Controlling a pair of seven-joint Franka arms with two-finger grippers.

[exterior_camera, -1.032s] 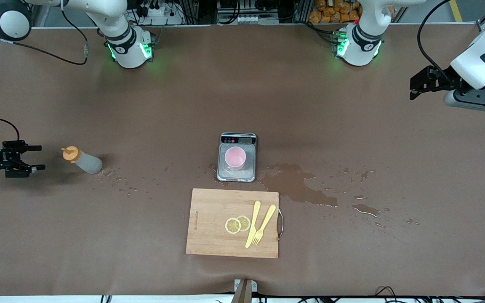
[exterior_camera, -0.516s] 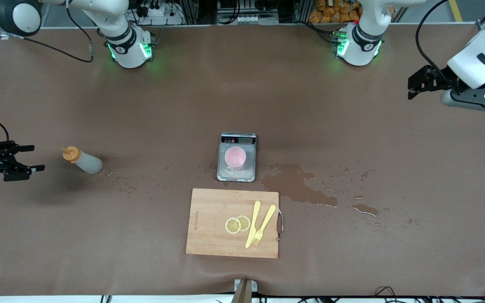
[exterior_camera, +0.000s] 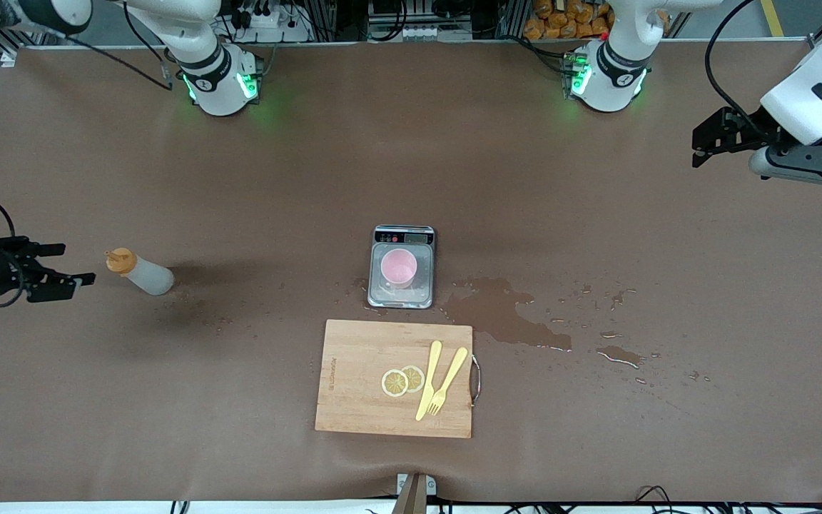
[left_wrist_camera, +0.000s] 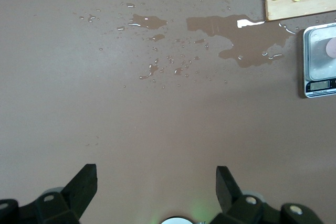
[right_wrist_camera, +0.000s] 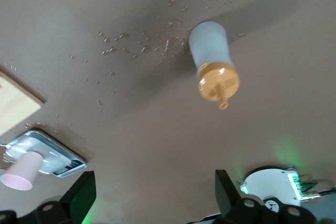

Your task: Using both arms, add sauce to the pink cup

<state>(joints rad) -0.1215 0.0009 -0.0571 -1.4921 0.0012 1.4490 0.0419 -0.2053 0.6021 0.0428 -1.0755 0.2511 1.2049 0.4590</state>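
**At nine o'clock of the scale: open end effector beside the sauce bottle**

On the bench (exterior_camera: 411,157), taking twelve o'clock as the side of the robots' bases in the front view: pink cup (exterior_camera: 399,268) upright on the scale (exterior_camera: 404,234) at the centre. Cannot tell whether sauce is in it already.

At nine o'clock from the scale, well apart from it, toward the right arm's end: sauce bottle (exterior_camera: 138,272), standing, orange cap on top.

Just at nine o'clock of the bottle: right end effector (exterior_camera: 77,264), fingers spread apart, clamped on nothing, pointing at the bottle but not touching it.

Over bare bench at about two o'clock from the scale: left end effector (exterior_camera: 698,148), fingers apart too, waiting.

Fits a drawing away from the bottle rather than a reach toward it.

For this, probably wise:
- Keep the right fingers wide and well above the bottle.
- Move slowly along the line of the fingers, never sideways, so as not to tip the bottle.
- Mind the wet patch (exterior_camera: 504,314) at four o'clock of the scale and the droplets near the bottle; likely slippery.
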